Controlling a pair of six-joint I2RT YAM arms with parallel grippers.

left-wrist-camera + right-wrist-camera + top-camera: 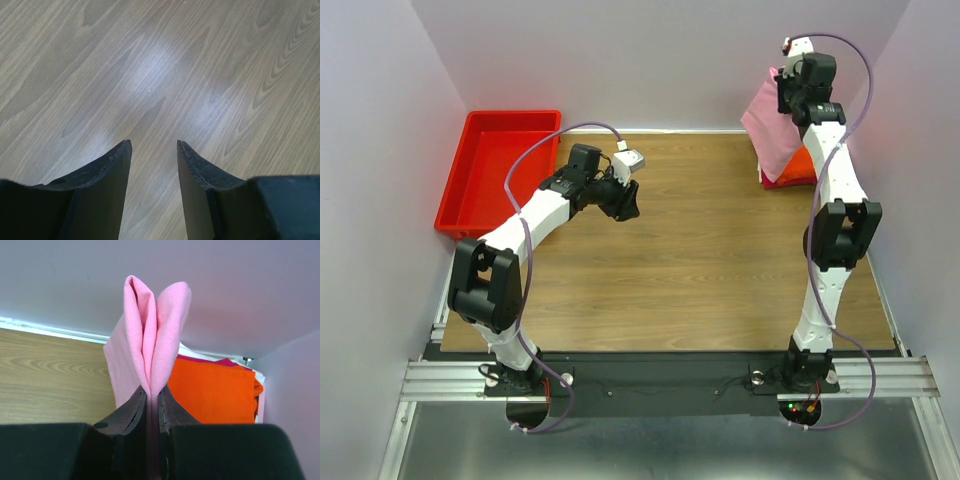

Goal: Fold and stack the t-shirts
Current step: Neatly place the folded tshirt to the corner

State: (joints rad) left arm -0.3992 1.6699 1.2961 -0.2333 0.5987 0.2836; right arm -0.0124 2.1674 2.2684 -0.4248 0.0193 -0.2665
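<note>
Right claw [152, 397] was clamped on a fold of the light pink shirt [150, 335], lifted above the desk's [700, 260] far right corner. Orange shirt [215, 390] lay in that corner, on the darker pink-red shirt [222, 361]. Left claw [154, 150] stood partly open, empty, over bare wood near the far left. Red tray [500, 170] sat in the desk's far left corner.

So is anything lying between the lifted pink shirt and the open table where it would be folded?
Nothing visible. The right gripper holds the light pink t-shirt up at the far right corner, above the orange t-shirt; the wooden table beside it is bare.
</note>
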